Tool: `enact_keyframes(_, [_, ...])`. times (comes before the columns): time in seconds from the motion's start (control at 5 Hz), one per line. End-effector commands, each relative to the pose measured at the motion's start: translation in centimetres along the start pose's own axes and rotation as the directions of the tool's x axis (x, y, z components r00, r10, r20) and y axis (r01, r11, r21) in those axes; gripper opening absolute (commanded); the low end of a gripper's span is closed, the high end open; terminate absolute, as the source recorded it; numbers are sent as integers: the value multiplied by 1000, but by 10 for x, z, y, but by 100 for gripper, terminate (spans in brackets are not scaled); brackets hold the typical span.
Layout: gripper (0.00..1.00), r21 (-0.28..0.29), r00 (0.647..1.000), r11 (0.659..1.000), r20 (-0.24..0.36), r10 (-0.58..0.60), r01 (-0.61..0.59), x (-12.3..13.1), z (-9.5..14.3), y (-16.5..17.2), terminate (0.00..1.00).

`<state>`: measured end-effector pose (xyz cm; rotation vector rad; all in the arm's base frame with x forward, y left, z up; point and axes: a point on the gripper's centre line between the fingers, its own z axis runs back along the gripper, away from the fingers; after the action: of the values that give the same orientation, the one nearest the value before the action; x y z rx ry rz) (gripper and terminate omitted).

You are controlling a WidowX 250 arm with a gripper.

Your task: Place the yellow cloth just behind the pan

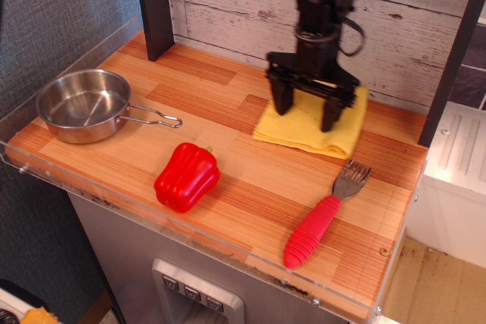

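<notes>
The yellow cloth point(343, 133) lies flat on the wooden counter at the back right, near the plank wall. My gripper point(306, 110) stands upright over it, its two black fingers point(282, 100) spread wide with the tips down on the cloth. The pan point(82, 104) sits far off at the left edge, empty, with its wire loop handle point(156, 119) pointing right. The cloth's far edge is partly hidden behind the gripper.
A red toy pepper point(186, 176) lies at the front between pan and cloth. A fork with a red handle point(319, 219) lies at the front right. A dark post point(154, 5) stands at the back left. A clear acrylic rim point(45, 73) borders the counter.
</notes>
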<state>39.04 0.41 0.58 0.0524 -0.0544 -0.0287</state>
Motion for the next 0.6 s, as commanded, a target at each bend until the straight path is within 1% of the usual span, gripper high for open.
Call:
enact_keyframes(0.0, [100, 10, 1000, 1000, 4, -5, 5, 0, 4, 36, 0])
enact_keyframes(0.4, [100, 50, 999, 998, 14, -48, 47, -2, 10, 62, 0])
